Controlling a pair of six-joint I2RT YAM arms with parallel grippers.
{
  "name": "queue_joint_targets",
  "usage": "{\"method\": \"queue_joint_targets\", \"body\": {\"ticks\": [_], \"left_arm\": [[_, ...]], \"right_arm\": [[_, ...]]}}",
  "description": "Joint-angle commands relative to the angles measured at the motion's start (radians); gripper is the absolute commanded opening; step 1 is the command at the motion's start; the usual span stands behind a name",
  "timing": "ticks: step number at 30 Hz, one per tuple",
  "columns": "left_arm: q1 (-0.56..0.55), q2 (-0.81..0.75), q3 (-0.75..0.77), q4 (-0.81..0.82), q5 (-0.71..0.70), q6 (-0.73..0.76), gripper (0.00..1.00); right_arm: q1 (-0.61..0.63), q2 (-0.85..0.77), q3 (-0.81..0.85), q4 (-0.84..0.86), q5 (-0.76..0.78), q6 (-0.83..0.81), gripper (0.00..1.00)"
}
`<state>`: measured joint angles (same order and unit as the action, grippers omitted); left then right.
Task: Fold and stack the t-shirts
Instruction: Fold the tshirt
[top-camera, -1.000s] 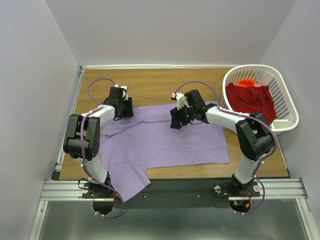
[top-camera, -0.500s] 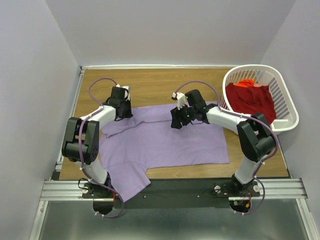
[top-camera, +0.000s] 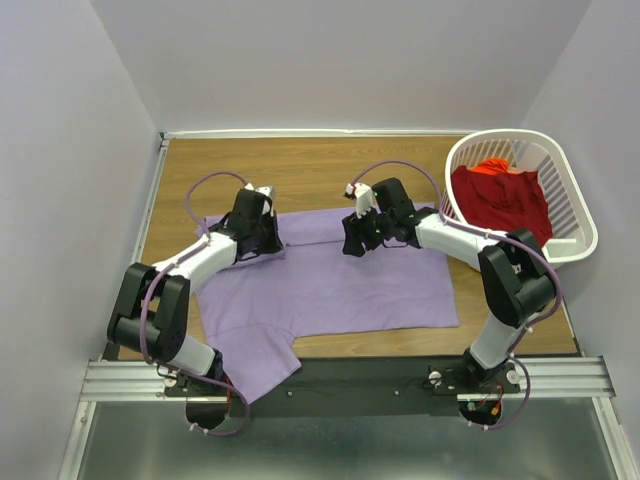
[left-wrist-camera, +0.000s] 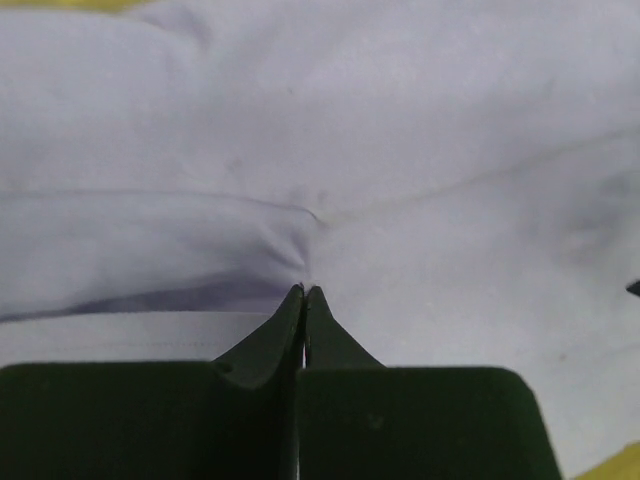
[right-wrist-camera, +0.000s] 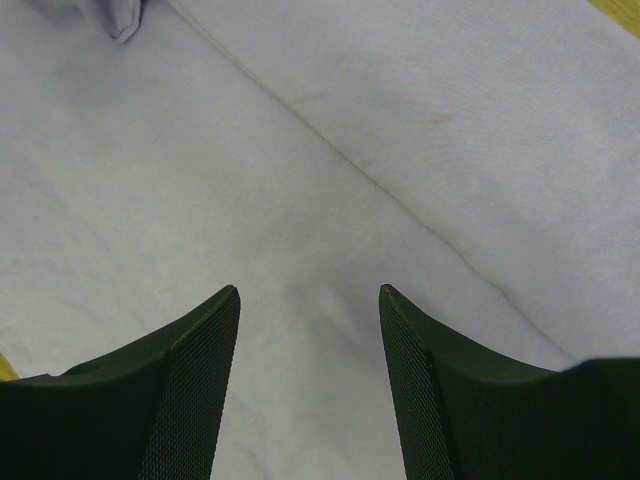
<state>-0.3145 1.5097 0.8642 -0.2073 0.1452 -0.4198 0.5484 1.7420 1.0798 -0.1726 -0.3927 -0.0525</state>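
Observation:
A lavender t-shirt (top-camera: 340, 285) lies spread on the wooden table, and one corner hangs over the front edge. My left gripper (top-camera: 262, 240) sits on the shirt's far left part. In the left wrist view it (left-wrist-camera: 304, 290) is shut, with a pucker of lavender cloth (left-wrist-camera: 400, 150) gathered at its tips. My right gripper (top-camera: 352, 243) hovers over the shirt's far middle edge. In the right wrist view it (right-wrist-camera: 309, 292) stands open, with only flat cloth (right-wrist-camera: 300, 150) below and nothing between its fingers. A deep red t-shirt (top-camera: 500, 195) lies crumpled in the basket.
A white slatted laundry basket (top-camera: 585, 235) stands at the table's right edge. Bare wood (top-camera: 300, 170) shows behind the shirt. Grey walls close in the table on the left, back and right.
My left gripper has shut on the lavender shirt and moved right toward the middle, drawing the cloth with it. The right arm has barely moved.

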Motion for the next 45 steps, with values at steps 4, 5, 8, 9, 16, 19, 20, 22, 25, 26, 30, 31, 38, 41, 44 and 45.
{"method": "queue_joint_targets", "body": {"ticks": [4, 5, 8, 9, 16, 19, 20, 22, 25, 26, 30, 31, 38, 41, 44, 45], "left_arm": [[-0.077, -0.095, -0.114, 0.037, 0.037, -0.132, 0.11], [-0.083, -0.106, -0.126, 0.039, 0.030, -0.154, 0.15], [-0.100, -0.160, -0.189, 0.051, 0.019, -0.194, 0.32], [-0.101, -0.192, -0.221, 0.055, 0.014, -0.220, 0.36], [-0.101, -0.345, -0.309, 0.043, -0.042, -0.284, 0.64], [-0.068, -0.382, -0.274, 0.000, -0.113, -0.254, 0.74], [-0.007, -0.387, -0.263, -0.009, -0.116, -0.235, 0.77], [0.079, -0.387, -0.223, -0.033, -0.105, -0.185, 0.80], [0.216, -0.398, -0.165, -0.050, -0.137, -0.088, 0.85], [0.265, -0.405, -0.143, -0.050, -0.195, -0.055, 0.88], [0.347, -0.413, -0.136, -0.009, -0.258, -0.002, 0.89], [0.371, -0.416, -0.139, 0.014, -0.271, 0.007, 0.89], [0.384, -0.450, -0.223, 0.144, -0.290, 0.013, 0.89], [0.388, -0.439, -0.202, 0.140, -0.228, 0.021, 0.89], [0.391, -0.444, -0.195, 0.143, -0.220, 0.023, 0.89], [0.391, -0.445, -0.197, 0.144, -0.216, 0.023, 0.89]], "right_arm": [[0.002, -0.025, -0.024, 0.012, 0.008, -0.009, 0.65], [0.002, -0.025, -0.024, 0.012, 0.006, -0.007, 0.65], [0.002, -0.030, -0.024, 0.013, -0.011, -0.006, 0.65], [0.002, -0.030, -0.024, 0.013, -0.018, -0.006, 0.65], [0.010, -0.006, 0.018, 0.027, -0.155, 0.011, 0.65], [0.039, 0.036, 0.075, 0.039, -0.202, 0.022, 0.65], [0.054, 0.053, 0.092, 0.041, -0.216, 0.032, 0.65], [0.074, 0.112, 0.158, 0.047, -0.239, 0.045, 0.65], [0.119, 0.192, 0.227, 0.068, -0.287, 0.080, 0.65], [0.139, 0.244, 0.282, 0.082, -0.311, 0.104, 0.65], [0.182, 0.335, 0.419, 0.088, -0.351, 0.143, 0.65], [0.195, 0.378, 0.445, 0.091, -0.363, 0.149, 0.65], [0.222, 0.533, 0.629, 0.096, -0.422, 0.221, 0.65], [0.242, 0.588, 0.690, 0.096, -0.423, 0.246, 0.65], [0.260, 0.640, 0.742, 0.097, -0.429, 0.270, 0.65], [0.263, 0.652, 0.755, 0.097, -0.431, 0.278, 0.65]]}}
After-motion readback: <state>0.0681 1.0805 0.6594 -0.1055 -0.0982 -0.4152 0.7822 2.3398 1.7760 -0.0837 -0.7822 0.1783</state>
